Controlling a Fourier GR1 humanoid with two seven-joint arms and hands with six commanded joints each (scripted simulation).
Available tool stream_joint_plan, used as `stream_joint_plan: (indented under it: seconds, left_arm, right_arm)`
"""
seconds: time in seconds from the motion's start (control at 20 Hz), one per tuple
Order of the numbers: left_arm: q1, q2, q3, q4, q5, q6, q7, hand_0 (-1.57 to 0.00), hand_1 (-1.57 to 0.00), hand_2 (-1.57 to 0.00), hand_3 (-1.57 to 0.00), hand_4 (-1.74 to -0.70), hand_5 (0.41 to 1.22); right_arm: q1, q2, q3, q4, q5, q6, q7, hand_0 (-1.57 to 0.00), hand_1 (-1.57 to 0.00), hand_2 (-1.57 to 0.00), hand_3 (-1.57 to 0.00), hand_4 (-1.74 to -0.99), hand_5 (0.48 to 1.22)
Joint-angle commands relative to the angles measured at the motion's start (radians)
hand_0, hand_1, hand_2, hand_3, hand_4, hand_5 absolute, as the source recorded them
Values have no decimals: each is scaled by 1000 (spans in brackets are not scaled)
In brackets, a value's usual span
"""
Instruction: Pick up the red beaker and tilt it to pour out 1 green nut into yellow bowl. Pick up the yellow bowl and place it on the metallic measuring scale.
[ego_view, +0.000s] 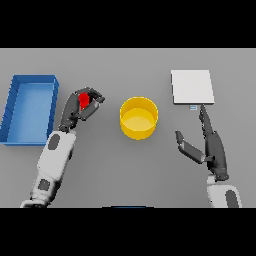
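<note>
Blue tray (10, 112) at far left of grey table (125, 170). White scale (192, 86) at upper right. Yellow bowl (139, 118) in the middle, between both hands. Right hand (207, 145) open below the scale, fingers straight, holding nothing. Left hand (82, 107) curled round red beaker (84, 100), just left of the bowl.

The left hand (85, 106) hides most of the red beaker (84, 100); its contents cannot be seen.

beaker (84, 100) red | bowl (139, 118) yellow | scale (192, 87) white-grey | bin (29, 110) blue | table (125, 170) grey
</note>
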Motion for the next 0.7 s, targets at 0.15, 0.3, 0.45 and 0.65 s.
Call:
stream_joint_plan:
  seconds: [0.15, 0.3, 0.45, 0.65]
  left_arm:
    - [0, 6, -3, -10, -10, -11, 51, -1380, -1388, -1395, -1326, -1505, 1162]
    - [-2, -5, 8, -23, 16, 17, 31, -1473, -1477, -1481, -1446, -1620, 1140]
    - [2, -12, 11, -88, 53, 30, 25, -1521, -1523, -1525, -1507, -1679, 1122]
    - [16, 21, -44, -190, 26, 43, 69, -1551, -1551, -1552, -1545, -1716, 1114]
  right_arm:
    - [13, -3, -3, -20, -10, 4, -7, 1, 1, 1, 1, -1257, 645]
    - [10, 0, -5, -19, -18, 7, 3, 1, 1, 1, 1, -1260, 643]
    - [13, -5, -4, -17, -2, -1, -9, 1, 1, 1, 1, -1258, 646]
    - [7, -1, 2, -13, 13, -10, -6, 1, 1, 1, 1, -1263, 654]
